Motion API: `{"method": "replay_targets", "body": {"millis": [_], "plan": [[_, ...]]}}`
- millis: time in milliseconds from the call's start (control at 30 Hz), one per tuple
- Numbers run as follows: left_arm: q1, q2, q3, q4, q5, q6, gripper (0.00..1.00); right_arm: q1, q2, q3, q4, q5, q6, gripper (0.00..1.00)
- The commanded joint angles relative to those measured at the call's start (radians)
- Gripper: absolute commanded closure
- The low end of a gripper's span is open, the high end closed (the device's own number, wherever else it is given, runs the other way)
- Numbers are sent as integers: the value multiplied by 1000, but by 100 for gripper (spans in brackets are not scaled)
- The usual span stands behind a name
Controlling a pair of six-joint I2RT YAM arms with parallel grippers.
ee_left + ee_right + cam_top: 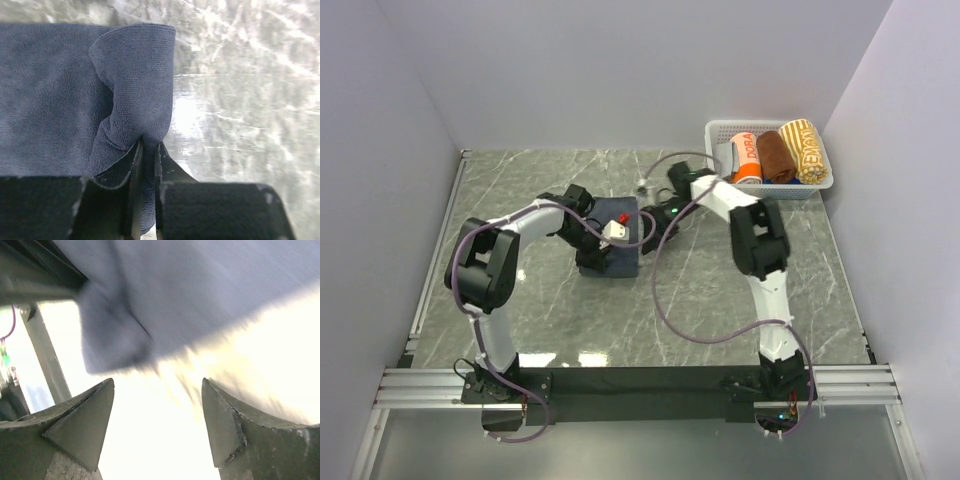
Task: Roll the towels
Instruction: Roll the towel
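The dark navy towel [623, 262] lies on the marble table between the two arms. In the left wrist view my left gripper [148, 145] is shut on the towel's edge, and a fold of the cloth [135, 75] curls up and over above the jaws. The rest of the towel lies flat to the left. From above, the left gripper [610, 235] sits at the towel's near edge. My right gripper [156, 385] is open and empty, just short of the towel's blurred corner [115, 340]. From above it [655, 222] is at the towel's right edge.
A white lattice basket [718, 130] stands at the back right. It holds an orange-and-white roll [747, 158], a brown roll [777, 157] and a yellow roll [807, 150]. Purple cables loop over the table from each arm. Walls close in both sides.
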Motion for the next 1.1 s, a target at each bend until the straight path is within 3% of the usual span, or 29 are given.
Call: {"method": "replay_targets", "body": {"millis": [0, 333, 533, 833, 1067], "plan": [[7, 107, 40, -345, 37, -23, 99, -122, -172, -127, 151, 70, 52, 23], [27, 426, 390, -526, 125, -192, 99, -162, -570, -526, 354, 186, -1, 25], [41, 572, 511, -566, 145, -220, 99, -25, -713, -631, 400, 277, -136, 28], [70, 662, 554, -594, 129, -177, 97, 313, -629, -639, 582, 475, -417, 27], [75, 653, 508, -588, 129, -151, 95, 408, -491, -612, 647, 512, -581, 26]]}}
